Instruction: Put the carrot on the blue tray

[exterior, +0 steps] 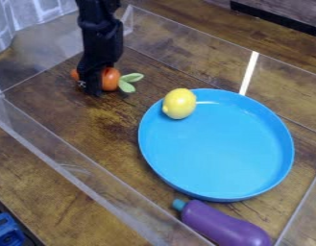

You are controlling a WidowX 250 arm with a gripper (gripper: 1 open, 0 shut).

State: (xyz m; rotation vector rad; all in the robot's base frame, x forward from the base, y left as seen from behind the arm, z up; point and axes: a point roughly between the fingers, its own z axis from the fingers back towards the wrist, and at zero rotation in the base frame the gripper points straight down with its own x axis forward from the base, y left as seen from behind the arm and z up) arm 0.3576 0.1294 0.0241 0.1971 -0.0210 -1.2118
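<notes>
Matte black, boxy arm (99,29)

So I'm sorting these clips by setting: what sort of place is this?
Probably a lab tabletop for robot practice, not a kitchen: a wooden table fenced by clear plastic walls, toy foods such as the lemon and eggplant, and a blue tray.
</notes>
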